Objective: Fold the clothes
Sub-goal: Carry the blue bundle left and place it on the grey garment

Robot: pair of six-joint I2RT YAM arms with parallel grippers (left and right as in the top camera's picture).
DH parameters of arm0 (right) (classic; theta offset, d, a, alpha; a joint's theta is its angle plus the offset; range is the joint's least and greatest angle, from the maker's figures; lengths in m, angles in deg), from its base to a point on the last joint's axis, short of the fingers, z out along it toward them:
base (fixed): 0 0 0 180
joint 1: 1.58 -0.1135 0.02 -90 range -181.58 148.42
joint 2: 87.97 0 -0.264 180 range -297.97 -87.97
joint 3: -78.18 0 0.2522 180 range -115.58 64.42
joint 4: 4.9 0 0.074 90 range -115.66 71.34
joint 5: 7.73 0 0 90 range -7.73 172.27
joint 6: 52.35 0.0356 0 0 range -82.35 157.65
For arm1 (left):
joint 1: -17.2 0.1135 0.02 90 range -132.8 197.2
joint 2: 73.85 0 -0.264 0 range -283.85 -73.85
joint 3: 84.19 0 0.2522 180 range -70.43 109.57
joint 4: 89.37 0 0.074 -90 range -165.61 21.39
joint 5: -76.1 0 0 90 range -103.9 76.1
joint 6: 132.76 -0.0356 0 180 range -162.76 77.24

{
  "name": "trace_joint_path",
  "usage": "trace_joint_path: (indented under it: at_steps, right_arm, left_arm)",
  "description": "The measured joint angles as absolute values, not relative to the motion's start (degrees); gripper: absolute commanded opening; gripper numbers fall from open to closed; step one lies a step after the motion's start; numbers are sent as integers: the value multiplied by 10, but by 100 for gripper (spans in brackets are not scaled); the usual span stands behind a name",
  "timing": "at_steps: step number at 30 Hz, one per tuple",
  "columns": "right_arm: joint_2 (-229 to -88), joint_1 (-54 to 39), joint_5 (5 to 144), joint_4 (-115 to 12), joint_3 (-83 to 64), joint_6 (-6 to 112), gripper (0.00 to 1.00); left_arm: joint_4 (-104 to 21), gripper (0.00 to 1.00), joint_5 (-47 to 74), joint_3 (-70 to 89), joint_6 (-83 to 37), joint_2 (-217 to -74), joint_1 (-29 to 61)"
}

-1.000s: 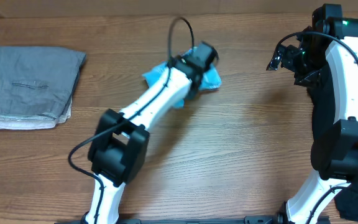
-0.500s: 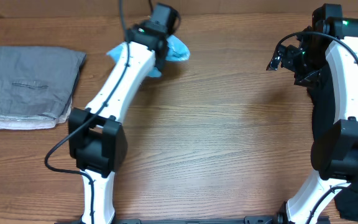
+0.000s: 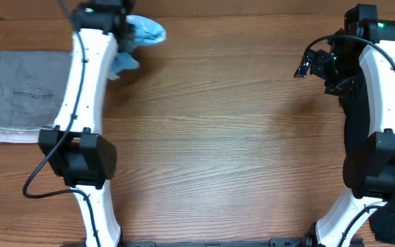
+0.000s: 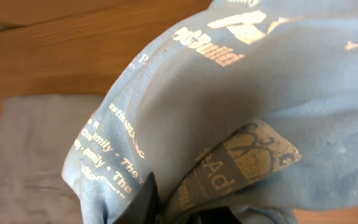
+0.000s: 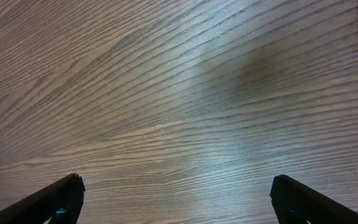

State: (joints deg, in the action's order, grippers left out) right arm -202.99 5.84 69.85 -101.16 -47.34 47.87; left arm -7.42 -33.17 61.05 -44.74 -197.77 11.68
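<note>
Left wrist view: the left hand [image 4: 176, 210] is clamped on a bunched fold of the light blue T-shirt [image 4: 241, 106], held at the far left corner of the desk [image 4: 61, 50]; beyond lies the folded grey garment [image 4: 36, 155]. The right hand [image 5: 179, 202] hangs wide open, empty. Lowering the T-shirt squarely onto the grey garment before release should keep its folds.

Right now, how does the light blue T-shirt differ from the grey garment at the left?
The light blue T-shirt is bunched, pinched in the left fingers; the grey garment lies folded flat on the table. The T-shirt bears printed lettering; the grey garment looks plain. Both are soft cloth.
</note>
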Motion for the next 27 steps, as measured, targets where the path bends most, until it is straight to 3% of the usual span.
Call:
trace_joint_path:
  at_steps: [27]
  right_arm:
    - [-2030, 58, 698, -1012, -473, 479, 100]
  left_arm:
    - [-105, 5, -352, 658, -509, -1977, 382]
